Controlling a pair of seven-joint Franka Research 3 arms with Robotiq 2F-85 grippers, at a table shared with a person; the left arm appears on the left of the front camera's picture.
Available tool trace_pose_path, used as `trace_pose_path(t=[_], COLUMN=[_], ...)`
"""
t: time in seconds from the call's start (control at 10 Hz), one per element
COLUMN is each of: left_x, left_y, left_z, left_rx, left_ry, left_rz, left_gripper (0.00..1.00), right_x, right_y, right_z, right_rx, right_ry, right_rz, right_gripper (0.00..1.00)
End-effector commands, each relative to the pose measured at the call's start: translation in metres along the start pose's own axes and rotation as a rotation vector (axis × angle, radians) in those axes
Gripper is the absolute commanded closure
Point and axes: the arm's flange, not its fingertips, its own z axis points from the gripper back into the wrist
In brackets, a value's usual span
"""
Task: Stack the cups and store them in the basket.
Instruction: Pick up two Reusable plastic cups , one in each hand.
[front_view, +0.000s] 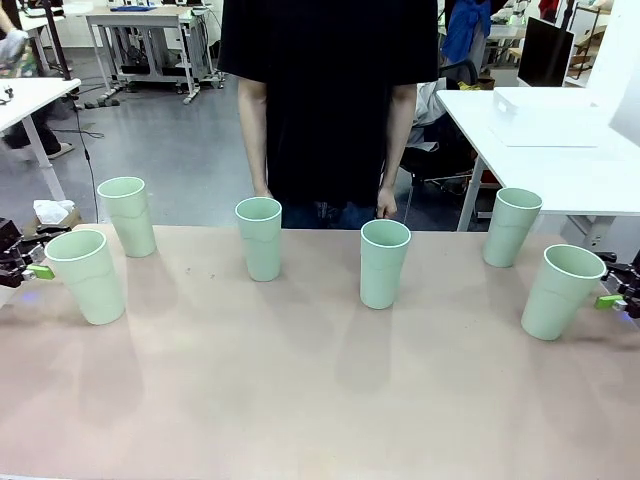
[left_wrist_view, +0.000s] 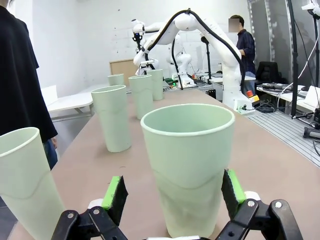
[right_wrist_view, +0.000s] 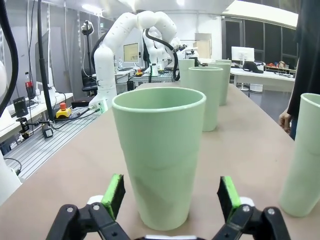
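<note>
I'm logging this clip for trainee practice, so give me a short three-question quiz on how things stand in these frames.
1. How many cups stand on the table?
2. True or false: two of the cups are already nested together.
3. The right gripper is: A) open, straddling a cup that stands on the table; B) shut on a cup held in the air; C) open over bare table.

Key
1. Six, all upright and apart.
2. False.
3. A. The left gripper stands the same way at the near-left cup.
</note>
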Motion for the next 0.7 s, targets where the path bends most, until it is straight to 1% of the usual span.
trace_pose_path(t=[0.0,0.6], left_x=[-0.008,-0.017], left_y=[-0.016,-0.022], left_z=[-0.004,-0.017], left_rx=[-0.009,-0.027], left_ry=[0.016,0.038], left_rz=[-0.032,-0.006], left_gripper=[0.00,0.00], right_x=[-0.001,-0.011], right_y=[0.002,0.002], right_z=[-0.010,-0.025], right_rx=[-0.007,0.009], right_ry=[-0.014,-0.011], right_rz=[0.033,0.016], right_gripper=[0.00,0.00])
